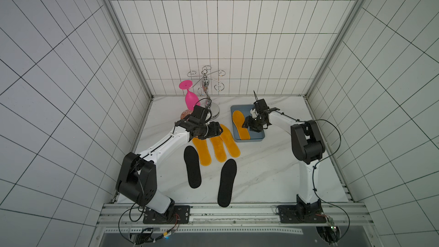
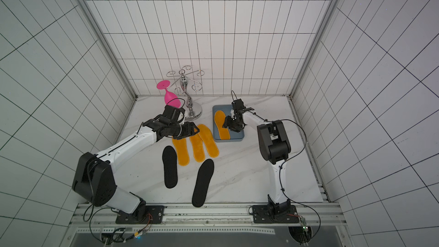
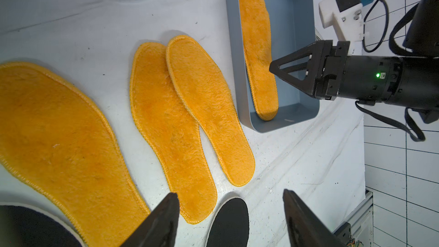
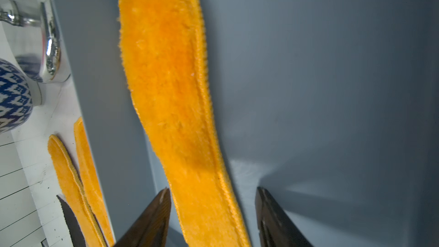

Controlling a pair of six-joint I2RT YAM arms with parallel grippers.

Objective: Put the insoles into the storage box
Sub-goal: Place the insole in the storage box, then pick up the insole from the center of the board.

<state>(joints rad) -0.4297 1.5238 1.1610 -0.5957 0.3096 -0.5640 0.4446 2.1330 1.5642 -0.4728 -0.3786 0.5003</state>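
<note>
One fuzzy orange insole was already sat inside the storage box, laid lengthwise and tucked close to the wall facing the middle of the surface; the rest of the box floor was left bare. The right hand was held low over that insole's near end with its fingers apart, one either side of the pad (a gap could be seen beside one finger, so nothing was clamped). The left hand was held above the surface near the box, jaws spread wide, nothing between them.

Three more orange insoles were fanned out flat beside the box, outside it; the two nearest the box were overlapped at their far ends, and in both top views one of those ends was hidden under the left wrist. Two black insoles were left nearer the front; one just beside the outermost orange pad, the other with its heel right at the front edge. A chrome rack and a pink glass were stood at the back.
</note>
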